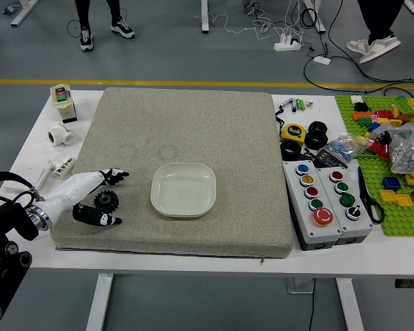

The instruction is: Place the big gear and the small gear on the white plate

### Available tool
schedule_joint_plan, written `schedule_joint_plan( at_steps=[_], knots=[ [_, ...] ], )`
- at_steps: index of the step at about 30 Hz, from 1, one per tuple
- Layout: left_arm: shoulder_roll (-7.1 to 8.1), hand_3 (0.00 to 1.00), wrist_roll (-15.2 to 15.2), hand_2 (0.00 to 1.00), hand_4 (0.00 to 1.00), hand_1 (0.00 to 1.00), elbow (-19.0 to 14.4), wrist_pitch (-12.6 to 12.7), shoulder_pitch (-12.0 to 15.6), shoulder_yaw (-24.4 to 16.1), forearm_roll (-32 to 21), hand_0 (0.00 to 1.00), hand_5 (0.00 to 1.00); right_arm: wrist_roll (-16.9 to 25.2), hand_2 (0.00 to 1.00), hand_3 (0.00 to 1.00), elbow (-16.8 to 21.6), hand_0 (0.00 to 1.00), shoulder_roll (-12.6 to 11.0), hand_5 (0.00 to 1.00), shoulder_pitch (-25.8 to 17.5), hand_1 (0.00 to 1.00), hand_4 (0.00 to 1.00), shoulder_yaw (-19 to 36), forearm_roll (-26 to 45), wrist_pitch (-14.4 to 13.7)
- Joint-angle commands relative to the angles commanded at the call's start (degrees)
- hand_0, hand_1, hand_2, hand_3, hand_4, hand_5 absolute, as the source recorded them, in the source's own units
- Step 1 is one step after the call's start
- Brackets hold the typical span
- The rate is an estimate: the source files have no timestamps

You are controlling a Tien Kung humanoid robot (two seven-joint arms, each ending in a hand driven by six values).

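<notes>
My left hand [114, 198] reaches in from the left over the grey cloth, its black-tipped fingers spread. Between thumb and fingers lies a black gear [106, 201], and I see no clear grasp on it. Something dark shows by the upper fingertips near the cloth; whether it is the other gear or part of the fingers, I cannot tell. To the right of the hand, the white plate [183, 212] rests on the cloth with nothing on it. The right hand is out of view.
Control boxes with coloured buttons [322, 200], black scissors [370, 196], a yellow tape measure [293, 133] and green boards with bricks [400, 224] stand on the right. White bottles and fittings [60, 135] line the left edge. Two people's legs show beyond the table.
</notes>
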Motion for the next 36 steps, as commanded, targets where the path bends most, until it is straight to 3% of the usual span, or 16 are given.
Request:
schedule_joint_plan(
  at_steps=[6, 7, 18, 19, 23, 24, 25, 36],
  knots=[
    [0.16, 0.850, 0.7, 0.732, 0.556, 0.644, -0.3, -0.1, 0.5, -0.4, 0.2, 0.431, 0.002, 0.0, 0.682, 0.470, 0.0, 0.625, 0.0, 0.596, -0.1, 0.620, 0.729, 0.0, 0.1, 0.0],
    [0.21, 0.820, 0.8, 0.563, 0.002, 0.483, -0.4, -0.1, 0.7, -0.4, 0.1, 0.342, 0.002, 0.0, 0.682, 0.470, 0.0, 0.625, 0.0, 0.596, -0.1, 0.620, 0.729, 0.0, 0.1, 0.0],
    [0.32, 0.796, 1.1, 0.506, 0.002, 0.437, -0.6, -0.5, 0.8, -0.6, 0.7, 0.318, 0.002, 0.0, 0.682, 0.470, -0.1, 0.622, 0.0, 0.596, -0.1, 0.620, 0.729, 0.1, 0.0, 0.0],
    [0.36, 0.786, 1.1, 0.479, 0.002, 0.358, -0.7, -0.5, 0.8, -0.6, 0.8, 0.307, 0.002, 0.0, 0.682, 0.470, -0.1, 0.624, 0.0, 0.596, -0.1, 0.621, 0.729, 0.2, 0.0, 0.0],
    [0.47, 0.786, 1.0, 0.479, 0.002, 0.358, -1.4, -0.2, 1.0, -0.4, 0.7, 0.307, 0.002, 0.0, 0.682, 0.470, -0.1, 0.624, 0.0, 0.596, 0.0, 0.621, 0.729, 0.2, 0.0, 0.0],
    [0.48, 0.786, 0.9, 0.479, 0.002, 0.358, -1.9, -0.1, 1.0, -0.3, 0.4, 0.307, 0.002, 0.0, 0.682, 0.470, -0.1, 0.624, 0.0, 0.596, 0.0, 0.621, 0.729, 0.3, 0.0, 0.0],
    [0.49, 0.780, 0.9, 0.418, 0.002, 0.310, -2.7, 0.0, 1.0, -0.1, -0.1, 0.275, 0.002, 0.0, 0.682, 0.470, -0.1, 0.623, 0.0, 0.596, 0.0, 0.620, 0.729, 0.3, 0.1, 0.0],
    [0.33, 0.779, 0.0, 0.414, 0.002, 0.304, -11.0, 1.4, -0.8, 4.1, -3.9, 0.275, 0.002, 0.1, 0.682, 0.470, 0.0, 0.624, 0.0, 0.596, 0.0, 0.620, 0.729, -0.2, 0.4, 0.0]
  ],
)
